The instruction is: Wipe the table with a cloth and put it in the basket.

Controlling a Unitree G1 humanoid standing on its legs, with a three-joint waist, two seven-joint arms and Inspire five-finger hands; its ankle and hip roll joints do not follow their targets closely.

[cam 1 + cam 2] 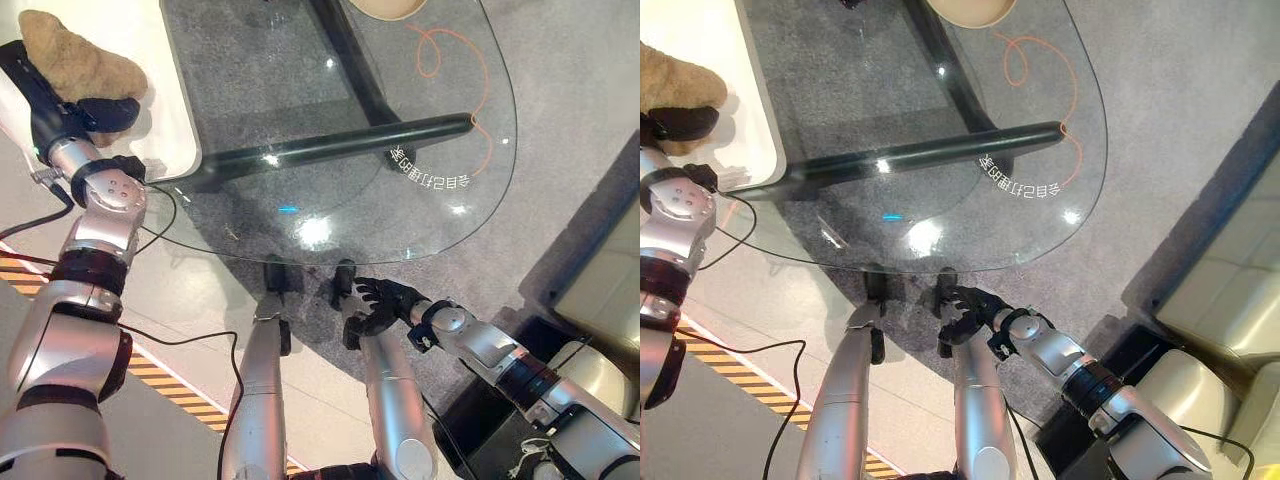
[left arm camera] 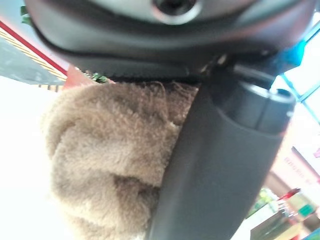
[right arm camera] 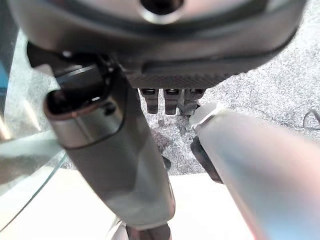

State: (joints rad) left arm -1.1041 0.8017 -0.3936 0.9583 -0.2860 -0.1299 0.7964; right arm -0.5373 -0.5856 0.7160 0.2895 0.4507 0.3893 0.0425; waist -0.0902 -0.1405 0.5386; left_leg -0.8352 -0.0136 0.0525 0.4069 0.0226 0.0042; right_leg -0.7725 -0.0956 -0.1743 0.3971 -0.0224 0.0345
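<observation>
- Hanging nearest the camera, the right hand (image 1: pixel 385 302) sits low, just off the near rim of the glass surface (image 1: pixel 420 215), with its fingers spread and nothing in them; the right wrist view shows those fingers open over grey carpet (image 3: pixel 280 100).
- Beyond that hand, the round glass surface spreads over a dark bar (image 1: pixel 340 145) of its frame, and the grey carpet shows through the pane.
- An orange looped line (image 1: pixel 455 60) and a short curved strip of white print (image 1: pixel 430 172) mark the glass toward its right side.
- At the left, a white surface (image 1: pixel 165 90) adjoins the glass.
- Farther back, held up above that white surface, is the brown cloth (image 1: pixel 75 60), bunched together.
- The left hand (image 1: pixel 100 112) holds the near edge of the cloth; the left wrist view shows its thumb (image 2: pixel 215 165) pressed across the fluffy cloth, grasping it.
- A pale round object (image 1: pixel 385 8) sits at the far edge of the glass, too cropped to identify.
</observation>
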